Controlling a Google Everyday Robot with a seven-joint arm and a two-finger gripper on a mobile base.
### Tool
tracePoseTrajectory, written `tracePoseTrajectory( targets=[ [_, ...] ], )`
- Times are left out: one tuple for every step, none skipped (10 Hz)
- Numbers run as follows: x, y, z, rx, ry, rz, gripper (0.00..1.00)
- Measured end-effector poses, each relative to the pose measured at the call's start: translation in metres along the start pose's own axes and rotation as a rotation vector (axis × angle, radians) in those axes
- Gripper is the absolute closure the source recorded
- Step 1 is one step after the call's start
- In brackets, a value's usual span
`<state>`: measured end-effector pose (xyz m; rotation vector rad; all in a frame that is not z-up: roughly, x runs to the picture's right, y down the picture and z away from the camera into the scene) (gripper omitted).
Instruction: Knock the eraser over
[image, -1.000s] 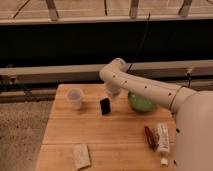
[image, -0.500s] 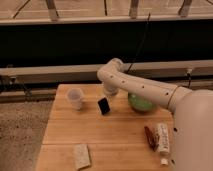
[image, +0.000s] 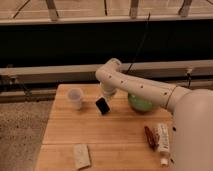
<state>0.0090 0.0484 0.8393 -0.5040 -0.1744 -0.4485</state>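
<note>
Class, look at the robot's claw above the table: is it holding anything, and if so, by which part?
It cannot be told. The claw sits right at the tilted eraser, at its top end, but a hold is not visible.

dim, soft and blurry throughout; dark band behind the table (image: 65, 135); faint shadow under the pincer (image: 104, 100) beside the eraser (image: 102, 105).

tool (image: 106, 96) at tilted eraser (image: 102, 105), wooden table (image: 110, 135)
</note>
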Motion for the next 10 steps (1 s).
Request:
tracePoseTrajectory(
  targets=[
    [-0.002,-0.002,0.000,0.003,-0.002,-0.008,0.99],
    [-0.004,-0.003,0.000,0.006,-0.004,-0.016,0.99],
    [-0.006,-0.005,0.000,0.009,-0.006,-0.023,0.99],
    [-0.008,-0.006,0.001,0.012,-0.007,-0.029,0.99],
    [-0.009,-0.007,0.001,0.013,-0.008,-0.034,0.99],
    [-0.012,-0.008,0.001,0.014,-0.011,-0.041,0.99],
    [-0.014,-0.010,0.001,0.017,-0.014,-0.052,0.99],
    [-0.016,-0.013,0.002,0.022,-0.016,-0.059,0.99],
    [-0.019,-0.016,0.002,0.027,-0.019,-0.063,0.99],
    [-0.023,-0.020,0.003,0.031,-0.022,-0.070,0.99]
  ],
)
